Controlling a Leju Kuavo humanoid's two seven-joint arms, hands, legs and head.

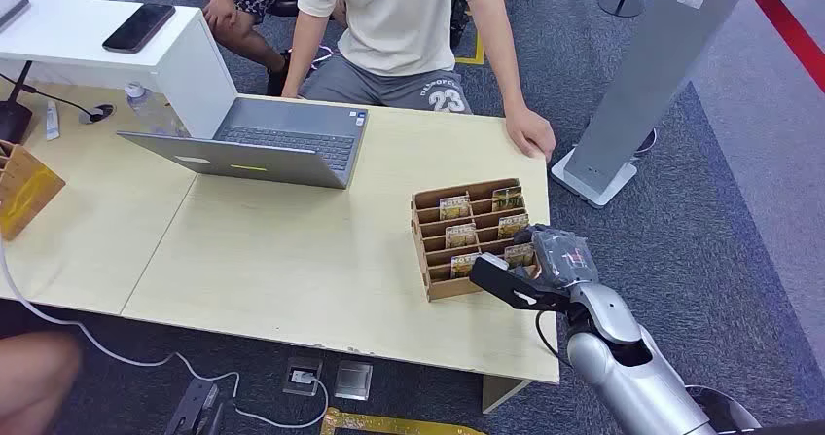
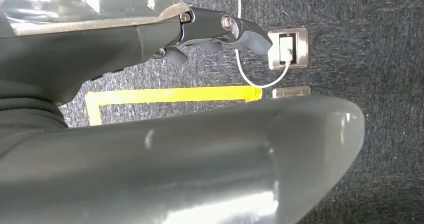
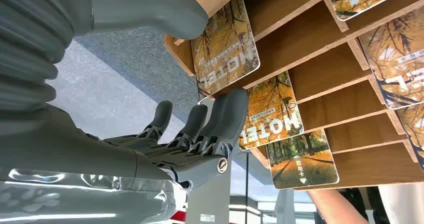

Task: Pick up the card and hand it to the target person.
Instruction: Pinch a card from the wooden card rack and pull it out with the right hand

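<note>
One robot hand is doing the work here: the right hand (image 1: 525,279) is sitting at the near right corner of the wooden card rack (image 1: 428,260) on the light wood table (image 1: 292,270), right up against the front slots. In the right wrist view the thumb (image 3: 150,8) is lying along one side of a hotel card (image 3: 225,46) with autumn-tree artwork, and the darker fingers (image 3: 225,116) are reaching up on the other side, one fingertip touching the next card (image 3: 272,111) in the row. Fingers are apart and nothing is actually pinched yet, so I'm calling it open-handed, all cards sitting in their slots. The left hand (image 2: 220,31) is hanging low over the grey carpet, fingers loosely extended and holding nothing, with a floor socket (image 2: 287,48) and yellow tape (image 2: 175,94) underneath. Further back on the table an open grey laptop (image 1: 263,143) is sitting, and off to the far left a white raised shelf (image 1: 107,46) is carrying a black phone (image 1: 139,27). At the far edge a person in a white t-shirt (image 1: 399,17) is sitting with one hand (image 1: 530,131) resting on the table corner just beyond the rack.
</note>
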